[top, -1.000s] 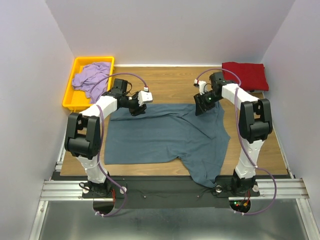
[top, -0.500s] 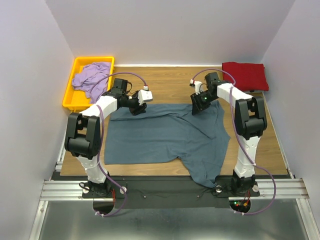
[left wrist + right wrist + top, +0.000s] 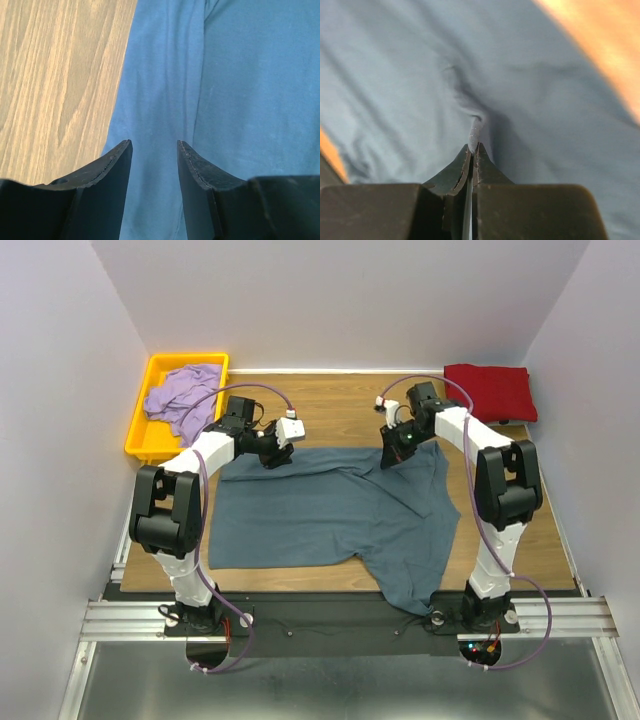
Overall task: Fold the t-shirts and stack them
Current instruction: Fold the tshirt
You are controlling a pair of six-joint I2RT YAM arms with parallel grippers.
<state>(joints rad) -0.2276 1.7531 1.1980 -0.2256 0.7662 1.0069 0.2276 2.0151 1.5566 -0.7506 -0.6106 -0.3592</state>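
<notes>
A slate blue-grey t-shirt lies spread on the wooden table, its lower corner hanging toward the near edge. My left gripper hovers open over the shirt's far left edge; in the left wrist view the cloth lies between and under its spread fingers. My right gripper is shut on a pinched ridge of the same shirt at its far right edge. A dark red t-shirt lies folded at the far right. A lavender t-shirt lies crumpled in the tray.
A yellow plastic tray stands at the far left of the table. Bare wood shows between the arms beyond the blue-grey shirt. White walls close in on both sides.
My right gripper has shifted slightly left along the shirt's far edge and closed onto a fold of cloth. The left gripper has hardly moved.
</notes>
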